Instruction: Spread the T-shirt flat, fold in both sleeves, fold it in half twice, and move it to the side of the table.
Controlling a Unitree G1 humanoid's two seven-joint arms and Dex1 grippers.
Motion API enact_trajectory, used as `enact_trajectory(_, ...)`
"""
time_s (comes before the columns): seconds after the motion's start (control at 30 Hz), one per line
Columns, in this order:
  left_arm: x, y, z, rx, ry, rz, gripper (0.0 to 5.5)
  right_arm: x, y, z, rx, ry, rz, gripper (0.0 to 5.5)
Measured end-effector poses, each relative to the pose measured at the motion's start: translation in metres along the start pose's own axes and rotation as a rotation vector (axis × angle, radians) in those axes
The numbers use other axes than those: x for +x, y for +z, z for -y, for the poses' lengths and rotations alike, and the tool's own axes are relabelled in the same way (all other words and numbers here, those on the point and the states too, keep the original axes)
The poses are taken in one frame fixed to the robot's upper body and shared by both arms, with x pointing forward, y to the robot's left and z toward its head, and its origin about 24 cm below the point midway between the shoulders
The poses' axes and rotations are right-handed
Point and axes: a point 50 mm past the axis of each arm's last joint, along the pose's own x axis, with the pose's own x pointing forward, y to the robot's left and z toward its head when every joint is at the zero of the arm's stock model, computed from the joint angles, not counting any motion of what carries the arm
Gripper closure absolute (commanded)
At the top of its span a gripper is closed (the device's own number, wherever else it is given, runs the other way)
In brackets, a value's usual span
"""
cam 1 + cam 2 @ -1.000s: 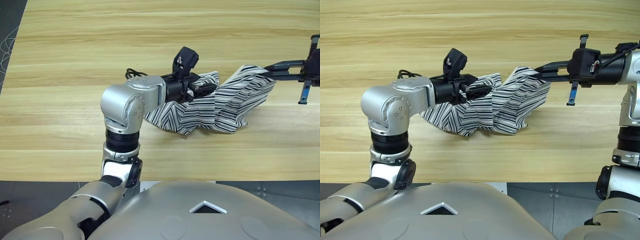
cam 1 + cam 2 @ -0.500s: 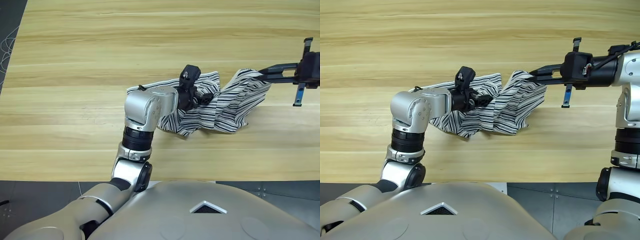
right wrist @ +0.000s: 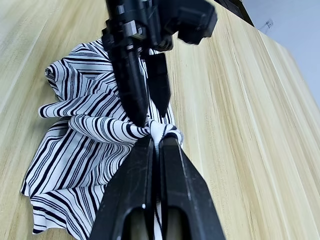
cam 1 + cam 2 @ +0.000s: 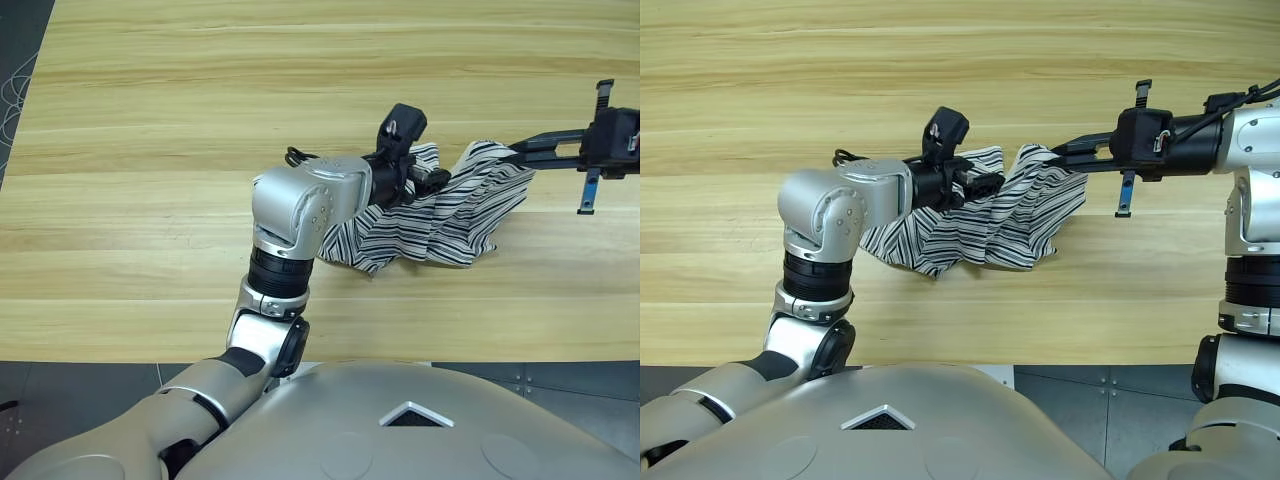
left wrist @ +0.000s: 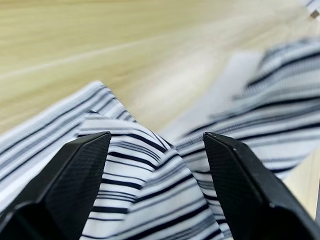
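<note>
The striped T-shirt (image 4: 440, 215) is lying bunched on the wooden table (image 4: 200, 90), toward the robot's right. The right gripper (image 3: 156, 142) is pinching a tuft of its edge, fingers pressed together on the cloth and holding that part raised. The left gripper (image 5: 157, 142) is hovering with fingers spread over a neighbouring fold (not yet closed on it). Over the last second the left arm has been swinging in toward the right gripper, which has been drawing slightly inward. The shirt is remaining crumpled, so spreading is barely beginning, and a second grip looks like the next need.
</note>
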Motion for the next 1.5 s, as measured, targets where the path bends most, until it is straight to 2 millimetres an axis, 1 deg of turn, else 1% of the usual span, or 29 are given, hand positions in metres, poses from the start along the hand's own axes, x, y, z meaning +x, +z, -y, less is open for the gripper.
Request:
enact_trajectory(0.07,0.008,-0.01,-0.003,0.01,0.029,-0.045,2.03,0.0,0.001,0.0,-0.007,0.001,0.001,5.38)
enact_trajectory(0.13,0.01,-0.017,-0.007,0.023,0.059,-0.076,2.03,0.001,0.002,0.0,-0.009,0.001,0.002,5.38)
enact_trajectory(0.27,0.015,-0.023,-0.01,0.06,0.093,-0.106,2.03,0.001,0.002,0.0,-0.009,0.002,0.002,5.38)
enact_trajectory(0.37,0.015,-0.028,-0.025,0.077,0.171,-0.127,2.03,0.001,0.002,0.0,-0.009,0.002,0.002,5.38)
enact_trajectory(0.47,0.013,-0.028,-0.029,0.093,0.196,-0.123,2.03,0.002,0.002,0.0,-0.008,0.002,0.002,5.38)
enact_trajectory(0.6,0.012,-0.028,-0.033,0.107,0.221,-0.122,2.69,0.003,0.002,0.0,-0.009,-0.003,0.003,5.4)
enact_trajectory(1.17,0.01,-0.026,-0.03,0.123,0.217,-0.114,5.2,0.006,0.001,-0.001,-0.007,0.007,0.004,5.4)
enact_trajectory(1.23,0.01,-0.025,-0.03,0.125,0.217,-0.111,5.35,0.006,0.001,-0.001,-0.008,0.007,0.004,5.4)
enact_trajectory(1.4,0.006,-0.018,-0.028,0.138,0.216,-0.08,5.38,0.005,0.0,-0.001,-0.001,-0.002,0.003,5.4)
enact_trajectory(1.43,0.002,-0.013,-0.028,0.147,0.215,-0.054,5.38,0.005,-0.001,0.0,0.003,-0.012,0.002,5.4)
enact_trajectory(1.5,-0.014,0.004,-0.042,0.146,0.255,0.014,5.38,0.004,-0.005,0.002,0.017,-0.037,-0.006,5.4)
